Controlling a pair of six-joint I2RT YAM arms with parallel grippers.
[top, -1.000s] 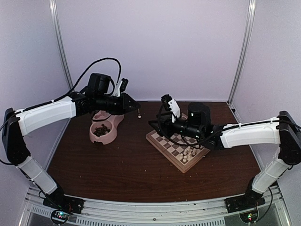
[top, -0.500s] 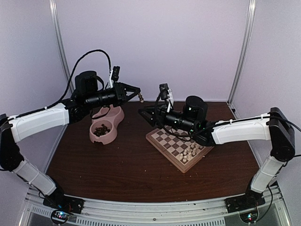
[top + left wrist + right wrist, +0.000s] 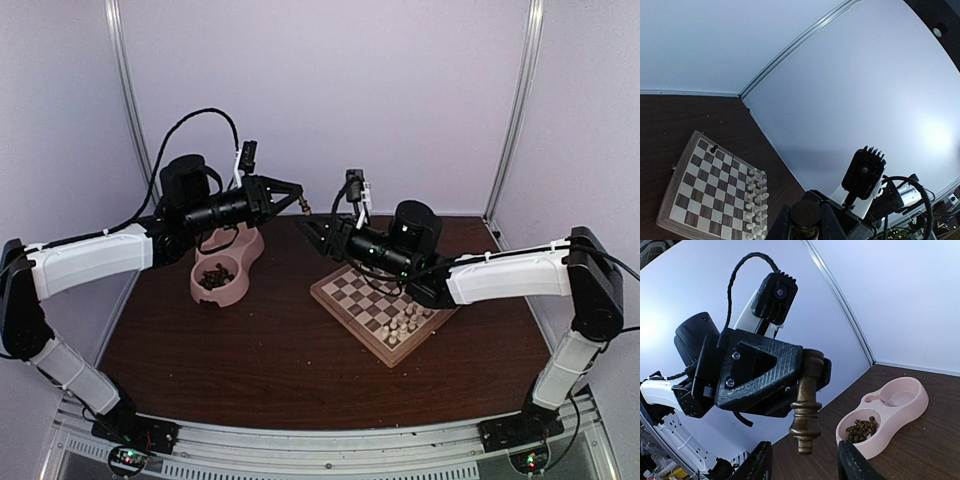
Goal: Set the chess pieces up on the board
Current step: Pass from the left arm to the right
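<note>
My left gripper (image 3: 296, 201) is raised in the air, shut on the base end of a dark brown chess piece (image 3: 806, 405) that points toward my right gripper (image 3: 312, 231). In the right wrist view the piece's tip hangs just between the right gripper's (image 3: 804, 464) open fingers (image 3: 758, 463), not touched by them. In the left wrist view the left gripper (image 3: 805, 226) shows the piece's round base (image 3: 805, 216) clamped between its jaws. The board (image 3: 332, 291) lies below on the table, with one dark piece (image 3: 713, 148) on a far square.
Pale cream chessmen (image 3: 403, 324) fill two rows at the board's right end. A pink double bowl (image 3: 243, 246) stands at the left, and its near cup holds several dark chess pieces (image 3: 212, 277). White walls close in the back and sides.
The left gripper rose with the piece. The right gripper left the board, moved up and left to meet it, and its fingers have narrowed.
</note>
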